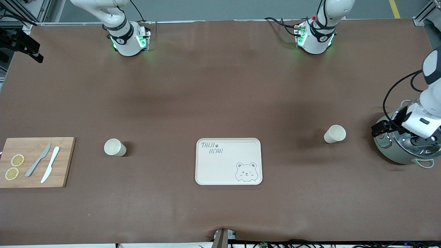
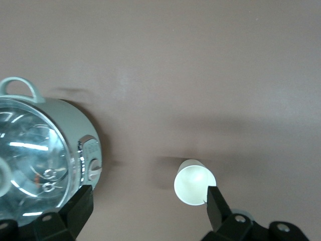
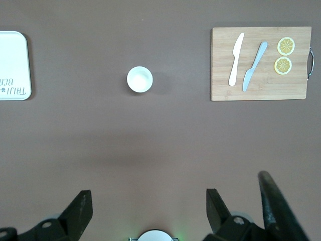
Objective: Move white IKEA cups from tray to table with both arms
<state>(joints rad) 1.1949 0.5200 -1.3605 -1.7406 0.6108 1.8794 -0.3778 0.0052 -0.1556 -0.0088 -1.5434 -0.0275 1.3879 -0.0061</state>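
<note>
Both cups (image 1: 114, 147) (image 1: 335, 133) sitting off the tray (image 1: 228, 161), looking light and rigid; rim-side pinch suiting. Left gripper (image 2: 145, 206) and right gripper (image 3: 145, 208) jaws hanging open, empty.

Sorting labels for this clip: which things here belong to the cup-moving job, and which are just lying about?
Job: two cups, both on the table; tray; left tool and right tool, both open.
Lying about: cutting board, two knives, lemon slices, pot.

matt brown table (image 1: 220, 86); smooth matt cream tray (image 1: 224, 165); wooden cutting board (image 1: 65, 162); glossy glass-lidded metal pot (image 2: 45, 160).
</note>
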